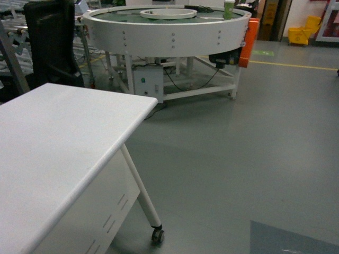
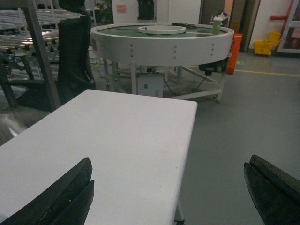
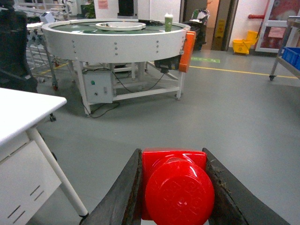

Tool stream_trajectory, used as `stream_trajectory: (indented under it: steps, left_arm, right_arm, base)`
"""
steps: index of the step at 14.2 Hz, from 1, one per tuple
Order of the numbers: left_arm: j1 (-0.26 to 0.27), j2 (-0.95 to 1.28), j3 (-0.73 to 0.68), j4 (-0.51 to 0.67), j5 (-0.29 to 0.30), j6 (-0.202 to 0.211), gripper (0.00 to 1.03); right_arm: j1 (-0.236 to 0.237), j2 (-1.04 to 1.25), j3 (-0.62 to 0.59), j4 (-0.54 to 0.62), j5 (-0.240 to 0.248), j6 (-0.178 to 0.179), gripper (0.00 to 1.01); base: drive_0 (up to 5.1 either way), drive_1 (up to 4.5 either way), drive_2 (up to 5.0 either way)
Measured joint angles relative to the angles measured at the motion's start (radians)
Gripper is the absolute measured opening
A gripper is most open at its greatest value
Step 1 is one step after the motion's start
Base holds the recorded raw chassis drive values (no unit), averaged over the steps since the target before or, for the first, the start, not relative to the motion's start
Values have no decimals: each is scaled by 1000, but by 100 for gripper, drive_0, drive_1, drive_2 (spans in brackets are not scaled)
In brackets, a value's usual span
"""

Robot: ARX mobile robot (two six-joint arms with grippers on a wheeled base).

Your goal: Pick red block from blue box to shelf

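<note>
Right jaws clench one red block [image 3: 176,190]; left jaws gape over one white table [image 2: 117,140].

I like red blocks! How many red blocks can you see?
1. The red block sits clamped between the right gripper fingers, above the grey floor. Others may be out of view.

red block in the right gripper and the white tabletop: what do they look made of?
Red block: looks like glossy moulded plastic; highlights on its round stud, crisp edges. White tabletop: probably matte laminate or painted board; flat even white, rounded edge, no glare. Cannot confirm its core.
</note>
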Motion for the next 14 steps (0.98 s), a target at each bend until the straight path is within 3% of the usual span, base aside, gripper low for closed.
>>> stream_trajectory:
  steps: [14]
  left_arm:
    - [0, 0, 0, 0, 0, 0, 98]
  right_arm:
    - [0, 0, 0, 0, 0, 0, 28]
  base:
    - [-144, -144, -144]
